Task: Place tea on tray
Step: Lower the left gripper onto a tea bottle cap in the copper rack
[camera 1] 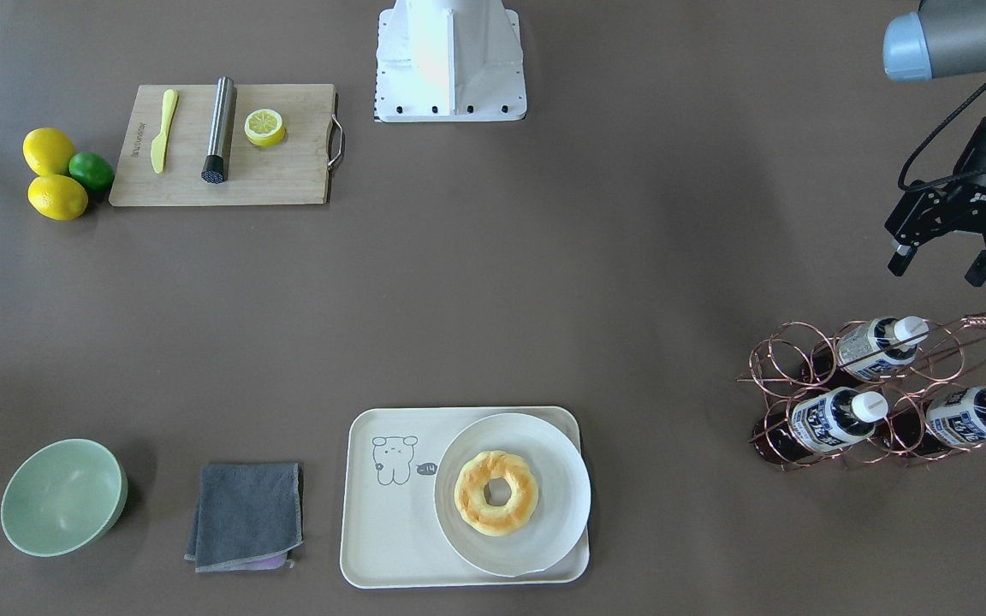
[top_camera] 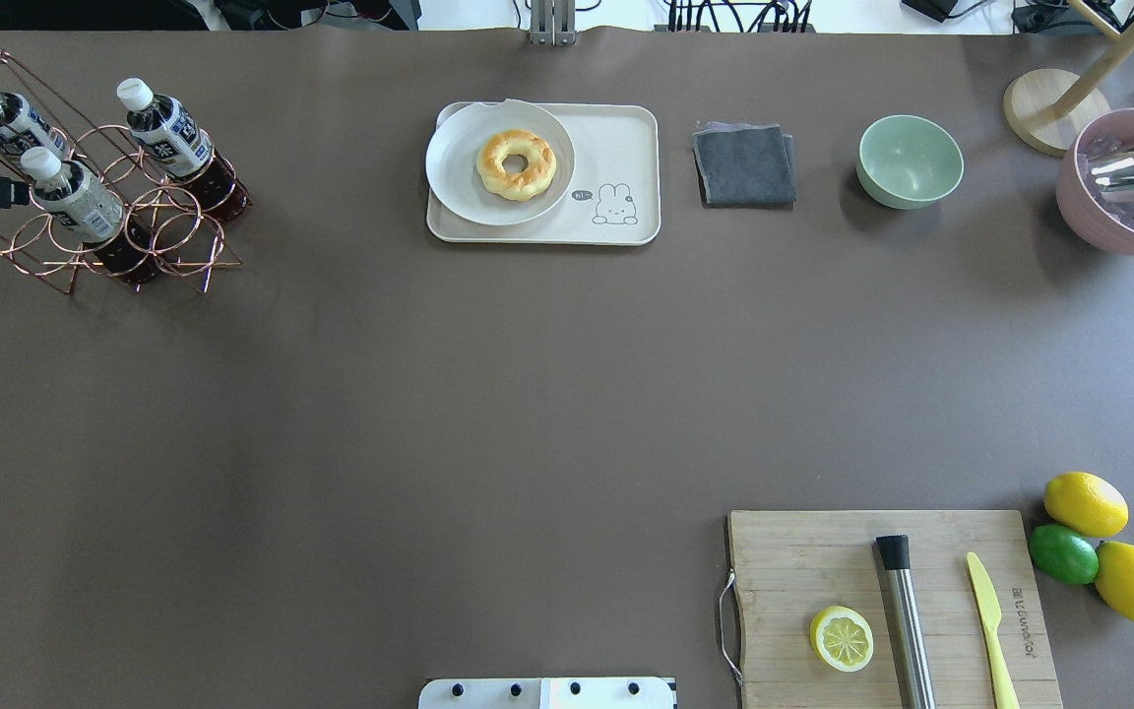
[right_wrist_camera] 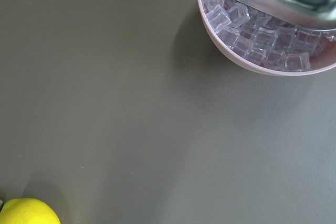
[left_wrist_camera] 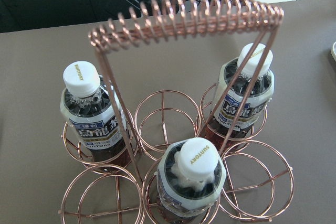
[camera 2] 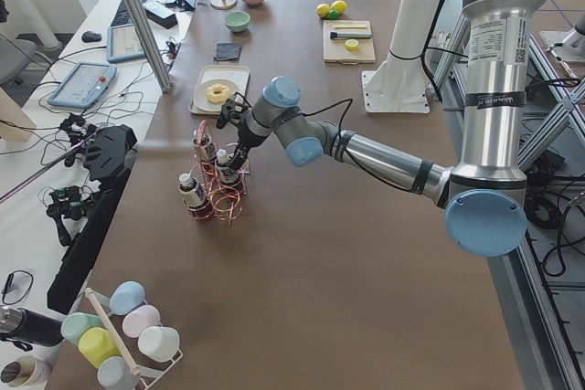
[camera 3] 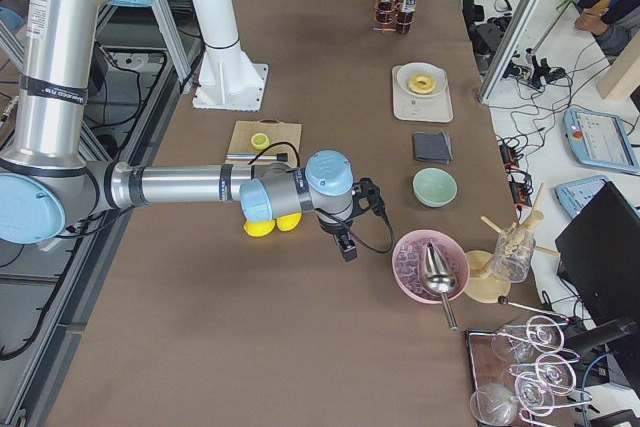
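Three tea bottles (camera 1: 878, 346) (camera 1: 831, 419) (camera 1: 977, 415) with white caps lean in a copper wire rack (camera 1: 780, 359) at the table's left end. They also show in the left wrist view (left_wrist_camera: 89, 114) and the overhead view (top_camera: 168, 128). The cream tray (camera 1: 390, 530) with a cartoon drawing holds a white plate (camera 1: 544, 445) with a doughnut (camera 1: 495, 493); the tray also shows overhead (top_camera: 626, 138). My left gripper (camera 1: 938, 268) is open and empty, above the rack on the robot's side, touching nothing. My right gripper (camera 3: 345, 245) shows only in the exterior right view, near the lemons; it is open.
A wooden cutting board (top_camera: 793, 561) holds a lemon half (top_camera: 842, 637), a steel cylinder (top_camera: 904, 615) and a yellow knife (top_camera: 988, 615). Two lemons (top_camera: 1086, 503) and a lime (top_camera: 1063, 553) lie beside it. A grey cloth (top_camera: 742, 163), green bowl (top_camera: 910, 161) and pink ice bowl (top_camera: 1084, 212) stand along the far edge.
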Robot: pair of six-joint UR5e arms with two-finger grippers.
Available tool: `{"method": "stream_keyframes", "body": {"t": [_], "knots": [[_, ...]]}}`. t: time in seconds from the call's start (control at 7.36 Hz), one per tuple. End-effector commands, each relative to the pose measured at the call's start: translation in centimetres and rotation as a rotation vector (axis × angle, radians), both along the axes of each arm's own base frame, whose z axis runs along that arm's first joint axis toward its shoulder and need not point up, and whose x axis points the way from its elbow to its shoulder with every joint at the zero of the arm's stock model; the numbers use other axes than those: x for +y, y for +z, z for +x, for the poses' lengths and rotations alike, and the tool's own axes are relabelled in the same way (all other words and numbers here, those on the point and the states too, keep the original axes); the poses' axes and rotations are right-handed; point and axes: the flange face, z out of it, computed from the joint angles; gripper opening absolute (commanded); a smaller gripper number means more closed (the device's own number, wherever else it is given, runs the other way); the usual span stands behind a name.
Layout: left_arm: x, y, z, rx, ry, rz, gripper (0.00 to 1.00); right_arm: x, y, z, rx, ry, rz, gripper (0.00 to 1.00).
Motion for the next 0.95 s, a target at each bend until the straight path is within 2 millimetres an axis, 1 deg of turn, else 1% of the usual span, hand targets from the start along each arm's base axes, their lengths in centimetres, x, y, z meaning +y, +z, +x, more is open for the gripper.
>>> {"method": "stream_keyframes", "body": {"t": [0.0,0.14,0.41,0.54,0.68,0.82], "knots": [[-2.3,0.0,1.5,-0.013,-0.008,0.007,0.97,0.1,0.4,0.0,0.0,0.002,-0.01,1.0],[-3.0,-0.4,1.9,-0.011,-0.008,0.012,0.97,0.4,0.8,0.0,0.002,0.001,-0.018,1.0],[-3.6,0.1,2.3,-0.016,-0.005,0.005,0.95,0.4,1.0,0.0,0.002,0.001,-0.021,1.0],[-4.3,0.1,2.7,-0.019,-0.001,0.005,0.93,0.4,1.3,0.1,0.004,0.0,-0.025,1.0],[-4.6,0.5,2.8,-0.022,-0.004,-0.003,0.9,0.4,1.3,0.1,0.004,0.0,-0.025,1.0],[-4.7,0.4,2.9,-0.021,-0.005,-0.003,0.81,0.4,1.3,0.1,0.004,0.001,-0.026,1.0]]}}
